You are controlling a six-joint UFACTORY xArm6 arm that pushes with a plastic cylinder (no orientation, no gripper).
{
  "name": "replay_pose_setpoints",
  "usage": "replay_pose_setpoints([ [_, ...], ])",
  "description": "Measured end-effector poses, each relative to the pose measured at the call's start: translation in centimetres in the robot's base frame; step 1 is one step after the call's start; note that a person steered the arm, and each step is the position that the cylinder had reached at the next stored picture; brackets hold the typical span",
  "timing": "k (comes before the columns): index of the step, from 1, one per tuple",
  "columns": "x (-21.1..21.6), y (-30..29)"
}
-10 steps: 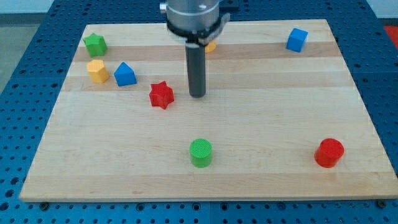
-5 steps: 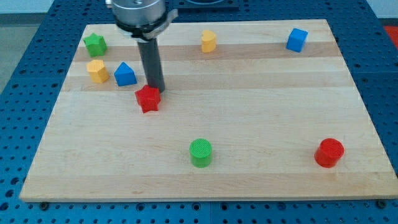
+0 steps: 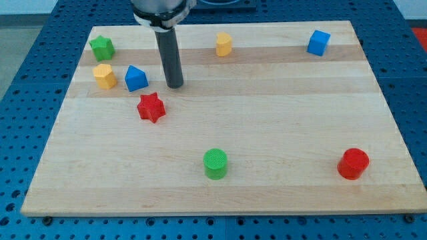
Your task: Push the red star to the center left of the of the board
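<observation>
Red star: lying left of centre on the desk, just below the blue block. My tip: up and to the right of the star, near it but apart, beside the blue block. Hand: none fitted, only the bare rod.

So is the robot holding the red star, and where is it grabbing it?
Nothing is held. My tip can only push; it stands apart from the red star, toward the view's upper right of it, beside the blue block.

Dark rod hanging upright from a grey mount at the view's top, my tip low at upper left of centre
</observation>
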State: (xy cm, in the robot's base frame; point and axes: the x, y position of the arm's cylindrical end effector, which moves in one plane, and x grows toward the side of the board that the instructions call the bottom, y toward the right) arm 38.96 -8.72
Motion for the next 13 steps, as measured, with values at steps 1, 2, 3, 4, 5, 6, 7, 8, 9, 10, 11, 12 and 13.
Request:
replay_pose_setpoints([
  [1, 5.2, 0.2],
  [2, 5.2, 0.2],
  [3, 5.4, 0.2],
  [4, 5.4, -1.5],
  [5, 5.4, -3.6],
  [6, 5.4, -6.0],
  [7, 5.4, -7.9],
  [8, 6.3, -4.1],
  [9, 6.1, -2.3],
  [10, 4.6, -3.5],
  [11, 3.8, -4.3],
  [12, 3.9, -4.9],
  [13, 3.9, -7.0],
])
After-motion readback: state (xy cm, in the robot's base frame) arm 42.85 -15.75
